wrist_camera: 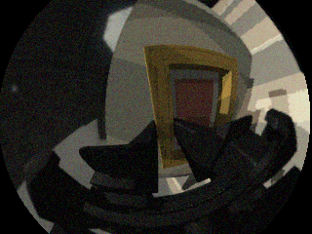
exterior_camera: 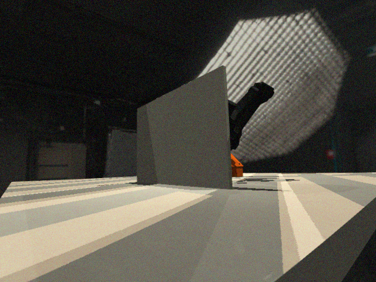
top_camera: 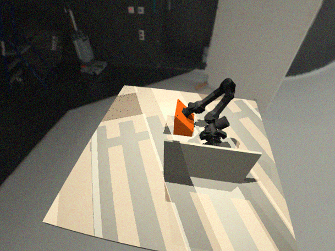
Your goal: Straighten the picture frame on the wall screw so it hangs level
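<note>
The gripper (wrist_camera: pixel 171 156) is closed on the left side of the picture frame (wrist_camera: pixel 159 92), its dark fingers standing narrowly apart with the yellow border between them. The frame hangs on a grey wall panel (wrist_camera: pixel 127 92).

Only the wrist view shows the frame's face: a yellow border, a grey mat and a red centre. The top view shows an orange wedge-shaped block (top_camera: pixel 184 120) at the gripper (top_camera: pixel 187 111) instead, and a separate grey panel (top_camera: pixel 212 162) standing on the striped beige-and-grey surface (top_camera: pixel 126 176). In the exterior view that panel (exterior_camera: pixel 185 133) hides most of the arm (exterior_camera: pixel 248 106).

The room behind is dark. The arm rises from its base, bends at a high elbow (top_camera: pixel 228 84) and reaches down to the frame.
</note>
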`<state>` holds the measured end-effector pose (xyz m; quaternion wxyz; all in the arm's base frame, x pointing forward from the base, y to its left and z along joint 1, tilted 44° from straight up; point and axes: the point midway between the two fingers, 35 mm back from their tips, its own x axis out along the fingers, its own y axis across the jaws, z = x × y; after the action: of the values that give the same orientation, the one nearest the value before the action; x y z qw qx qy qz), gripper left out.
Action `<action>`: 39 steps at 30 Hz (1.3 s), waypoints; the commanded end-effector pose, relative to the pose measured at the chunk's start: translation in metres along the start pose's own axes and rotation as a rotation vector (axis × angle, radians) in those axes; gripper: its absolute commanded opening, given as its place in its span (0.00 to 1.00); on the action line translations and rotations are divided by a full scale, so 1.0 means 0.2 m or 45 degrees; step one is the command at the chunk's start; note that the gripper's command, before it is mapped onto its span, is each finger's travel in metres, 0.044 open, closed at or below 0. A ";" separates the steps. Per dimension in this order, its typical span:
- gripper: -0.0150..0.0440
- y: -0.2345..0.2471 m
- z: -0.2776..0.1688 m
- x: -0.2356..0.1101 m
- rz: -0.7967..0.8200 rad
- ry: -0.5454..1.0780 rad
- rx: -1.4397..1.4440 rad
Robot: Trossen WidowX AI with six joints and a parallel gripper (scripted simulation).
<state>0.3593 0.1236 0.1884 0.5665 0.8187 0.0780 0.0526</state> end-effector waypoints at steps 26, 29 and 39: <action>0.25 -0.03 0.00 0.00 0.003 -0.002 0.000; 0.25 -0.03 0.00 0.00 0.003 -0.002 0.000; 0.25 -0.04 0.00 0.00 0.001 -0.003 0.027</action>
<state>0.3591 0.1256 0.1815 0.5618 0.8221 0.0771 0.0513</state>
